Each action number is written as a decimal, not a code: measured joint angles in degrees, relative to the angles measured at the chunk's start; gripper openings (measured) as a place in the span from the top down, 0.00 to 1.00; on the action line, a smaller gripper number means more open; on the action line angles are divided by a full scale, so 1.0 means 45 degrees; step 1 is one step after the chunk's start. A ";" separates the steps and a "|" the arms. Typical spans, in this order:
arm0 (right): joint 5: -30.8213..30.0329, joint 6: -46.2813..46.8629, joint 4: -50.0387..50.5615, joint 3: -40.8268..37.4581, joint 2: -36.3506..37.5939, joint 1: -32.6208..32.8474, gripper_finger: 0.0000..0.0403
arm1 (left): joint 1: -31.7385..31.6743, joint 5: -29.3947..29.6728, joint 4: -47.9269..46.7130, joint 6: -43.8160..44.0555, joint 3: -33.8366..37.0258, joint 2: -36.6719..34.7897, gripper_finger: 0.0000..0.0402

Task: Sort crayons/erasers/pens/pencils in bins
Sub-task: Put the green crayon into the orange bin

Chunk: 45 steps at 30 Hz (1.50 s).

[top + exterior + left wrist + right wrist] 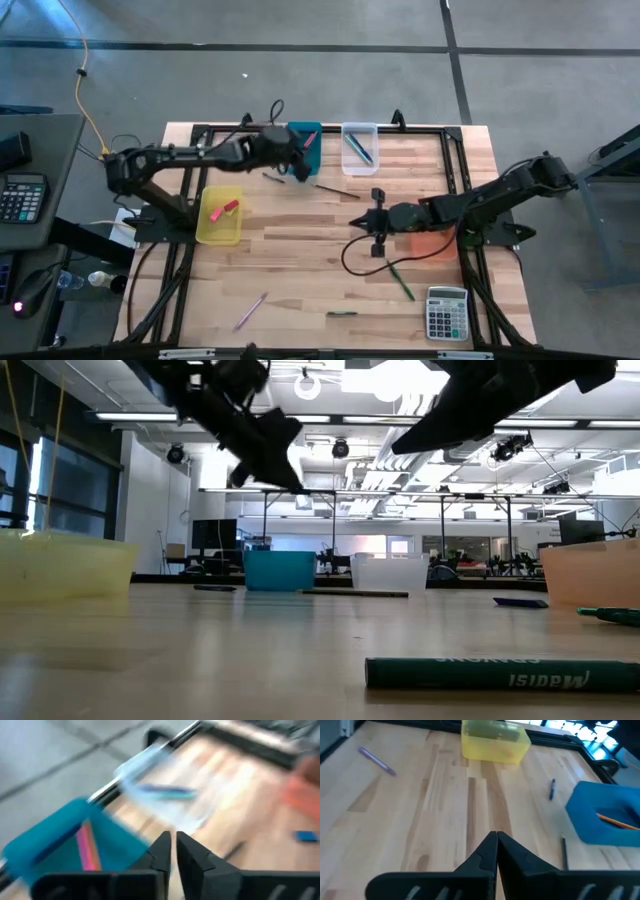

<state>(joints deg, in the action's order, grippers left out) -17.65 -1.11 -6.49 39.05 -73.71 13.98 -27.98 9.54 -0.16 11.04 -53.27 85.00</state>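
Teal bin [304,147] under left pincer [297,160]

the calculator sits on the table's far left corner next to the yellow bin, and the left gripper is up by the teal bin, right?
Not quite. In the high view the calculator sits at the near right corner, away from the yellow bin. The left gripper is indeed by the teal bin.
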 joint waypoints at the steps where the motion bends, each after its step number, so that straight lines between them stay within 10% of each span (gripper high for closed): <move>1: -0.0149 -0.0004 0.0102 0.0000 0.0049 0.0040 1.00 | 0.0313 0.0001 0.0732 -0.0327 0.0359 -0.0150 0.98; 21: -0.2340 0.3574 0.4142 0.0000 0.1073 0.0669 1.00 | 0.3474 -0.1583 1.3502 -0.3469 0.7221 -0.0620 1.00; 37: -0.0770 0.4958 0.4881 0.2068 -0.1155 0.2124 0.99 | 0.4100 -0.2632 1.3261 -0.3266 0.7726 -0.0610 1.00; 45: -0.0593 0.6216 0.7119 0.5008 -0.4149 0.3842 0.79 | 0.4315 -0.2555 1.3303 -0.3527 0.7721 -0.0610 1.00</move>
<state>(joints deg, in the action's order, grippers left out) -20.32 26.87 25.55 61.58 -92.38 31.27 -8.56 -1.96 59.70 -4.83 -18.52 82.26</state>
